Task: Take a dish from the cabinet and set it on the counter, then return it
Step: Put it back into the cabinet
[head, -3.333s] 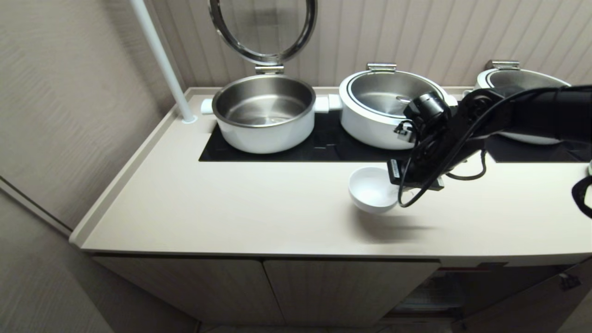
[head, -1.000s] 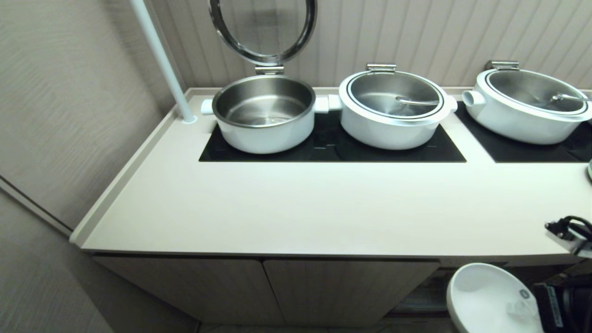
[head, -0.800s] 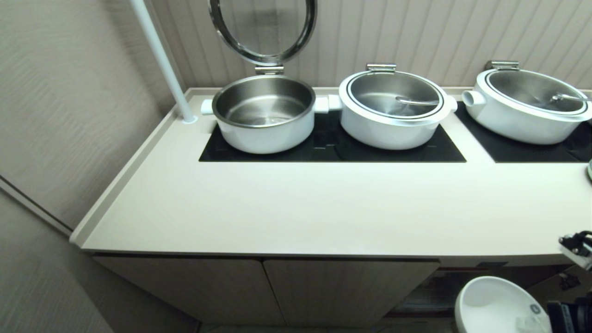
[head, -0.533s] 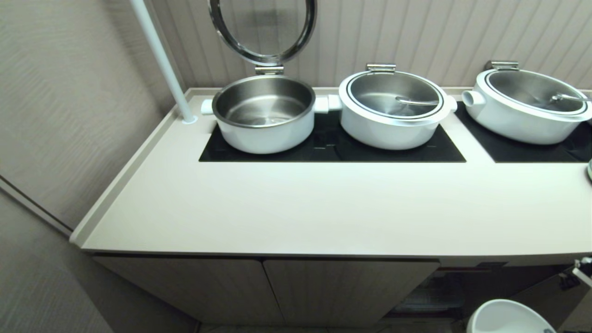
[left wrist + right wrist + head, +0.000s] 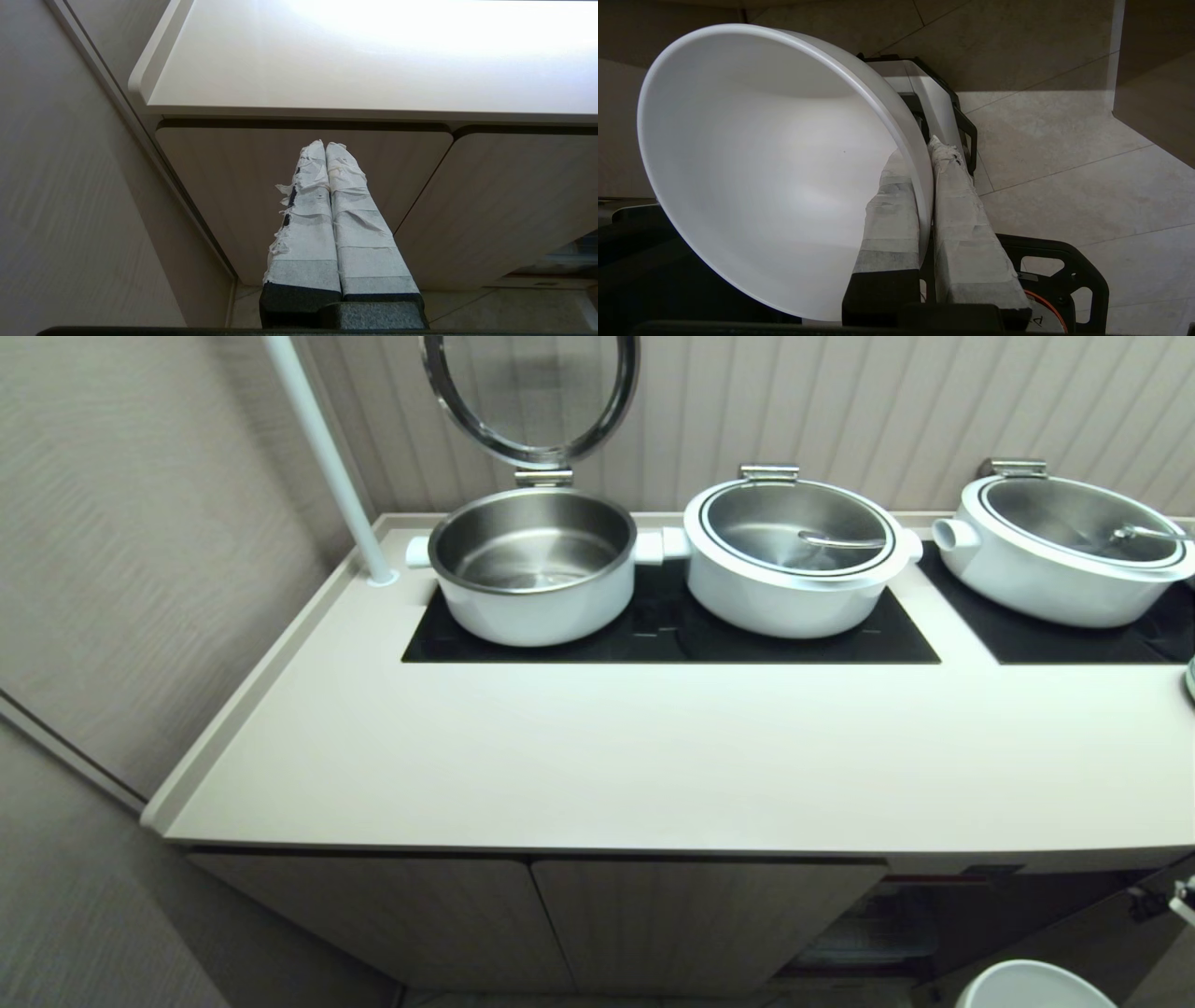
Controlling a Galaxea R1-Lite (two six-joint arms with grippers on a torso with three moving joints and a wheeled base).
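Gripping one white bowl (image 5: 761,172) by its rim, our right gripper (image 5: 924,154) is keeping its taped fingers (image 5: 966,224) clamped, low before the cabinet (image 5: 691,915), below the surface (image 5: 653,756). Three white pots (image 5: 532,569) are sitting on two black cooktop panels (image 5: 653,635). Our left gripper (image 5: 325,147) is idling, fingers pressed together. We are reading no writing anywhere.

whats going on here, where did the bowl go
The right hand is shut on the rim of the white bowl, one finger inside and one outside, holding it low in front of the cabinet, below the counter. The left hand is shut and idle by the cabinet doors.
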